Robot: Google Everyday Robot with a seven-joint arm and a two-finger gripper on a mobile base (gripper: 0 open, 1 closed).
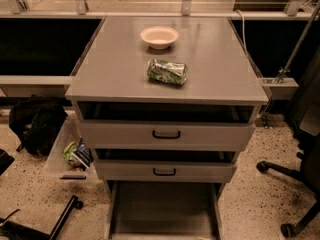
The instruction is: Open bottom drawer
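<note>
A grey cabinet (165, 49) holds three drawers. The bottom drawer (162, 209) is pulled far out towards me, and I look down into its empty grey inside. Its front and black handle lie below the picture's lower edge, out of view. Above it are the middle drawer front (200, 172) and the top drawer front (210, 134), each with a black bar handle and a dark gap above it. The gripper is not in view.
On the cabinet top lie a white bowl (159, 36) and a crushed green packet (167, 71). A black bag (35, 124) and a clear bin of clutter (70, 156) sit on the floor at left. An office chair base (290, 184) stands at right.
</note>
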